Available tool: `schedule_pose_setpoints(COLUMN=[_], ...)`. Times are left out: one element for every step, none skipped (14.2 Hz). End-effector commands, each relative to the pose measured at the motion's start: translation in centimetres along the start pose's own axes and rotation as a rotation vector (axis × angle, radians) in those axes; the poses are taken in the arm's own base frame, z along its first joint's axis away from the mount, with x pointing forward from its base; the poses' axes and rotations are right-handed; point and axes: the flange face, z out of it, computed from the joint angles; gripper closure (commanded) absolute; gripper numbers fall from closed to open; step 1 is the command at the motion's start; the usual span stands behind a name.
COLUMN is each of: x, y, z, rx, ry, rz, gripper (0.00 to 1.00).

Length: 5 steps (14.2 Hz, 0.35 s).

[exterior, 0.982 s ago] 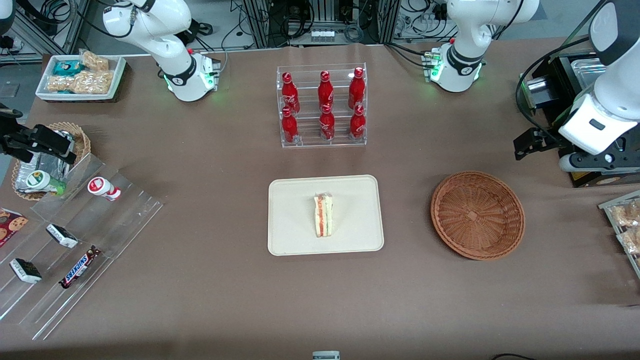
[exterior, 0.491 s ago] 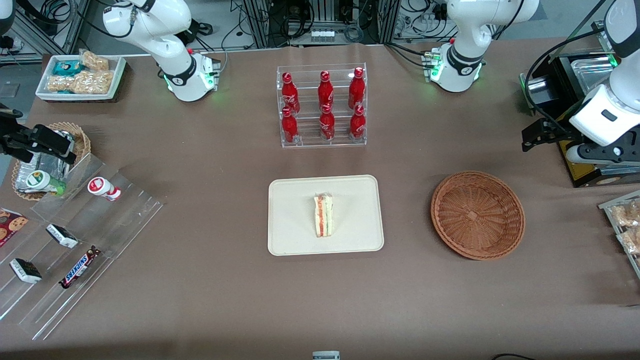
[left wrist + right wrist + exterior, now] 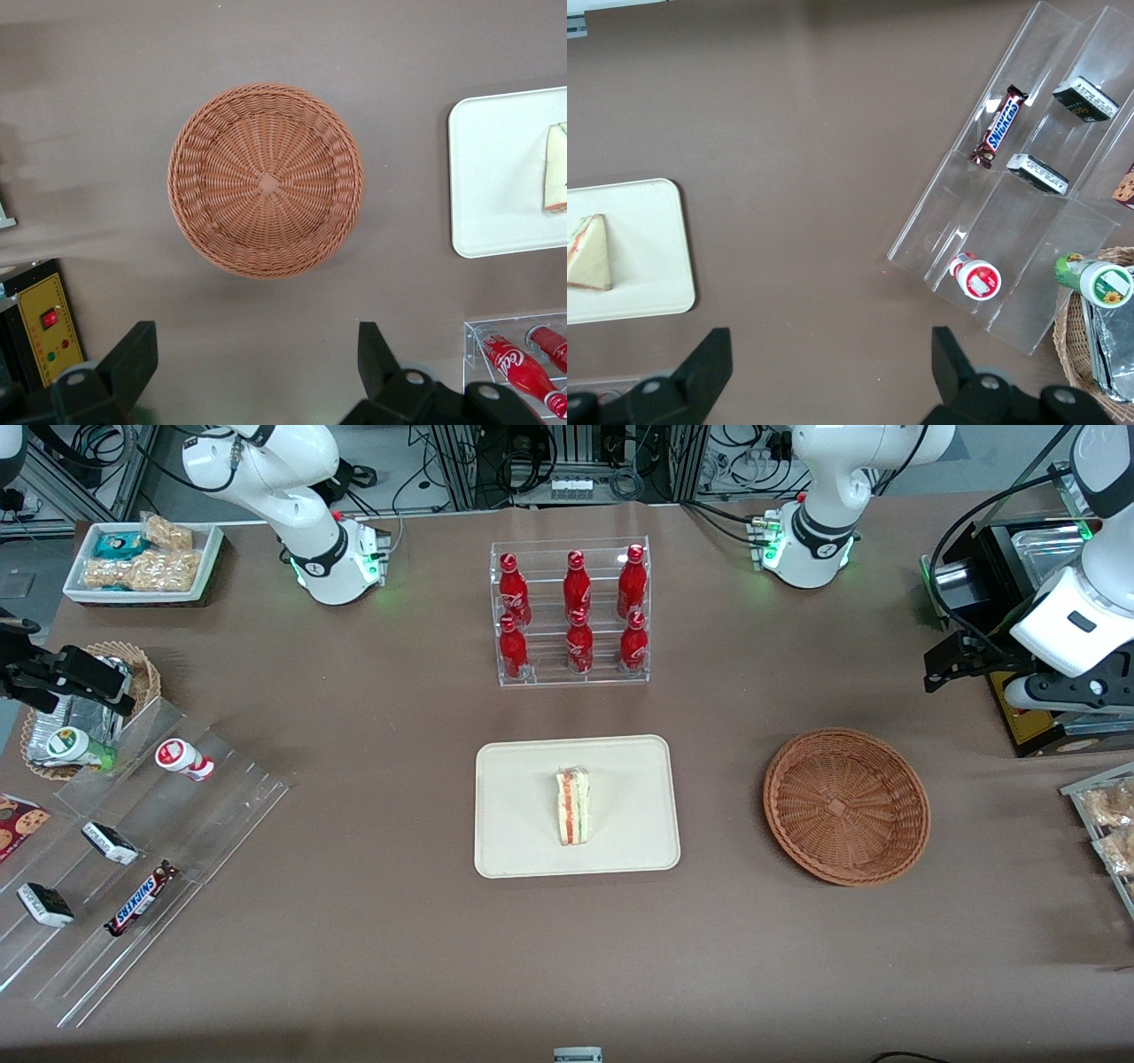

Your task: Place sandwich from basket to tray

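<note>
Sandwich, wrapped white-bread wedge [image 3: 574, 807]: on cream rectangular tray [image 3: 514, 779] | round wicker basket [image 3: 846, 806] empty | hand [image 3: 257, 372] wide open, holding nothing, above counter [image 3: 372, 921] | step: placement looks done; next: none needed

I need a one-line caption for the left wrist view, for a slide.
Open tool high above the empty basket; sandwich already lies on the tray.

Clear acrylic rack [image 3: 571, 611] mid-table, six red cola bottles [image 3: 577, 584] upright in two tiers.

- Toward parked arm's end from rack: white tray of snack packets [image 3: 142, 560]; small wicker basket with foil packets [image 3: 89, 708].
- Same end, nearer front camera than rack: clear stepped display [image 3: 204, 815] holding red-white tub [image 3: 183, 759], Snickers bar [image 3: 140, 899], two dark small boxes [image 3: 109, 842].
- Toward working arm's end from rack: black box with yellow panel [image 3: 40, 323].
</note>
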Motion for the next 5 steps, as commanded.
schedule_pose_setpoints(x=[0.29,0.31,0.31,0.36,0.37], y=[0.52,0.59,0.59,0.59,0.59], z=[0.24,0.3,0.3,0.19,0.25], rx=[-0.027,-0.035,-0.035,-0.035,-0.035], ry=[0.017,0.017,0.017,0.023,0.024], rz=[0.019,0.02,0.02,0.02,0.02], gripper=[0.0,0.0,0.0,0.0,0.0])
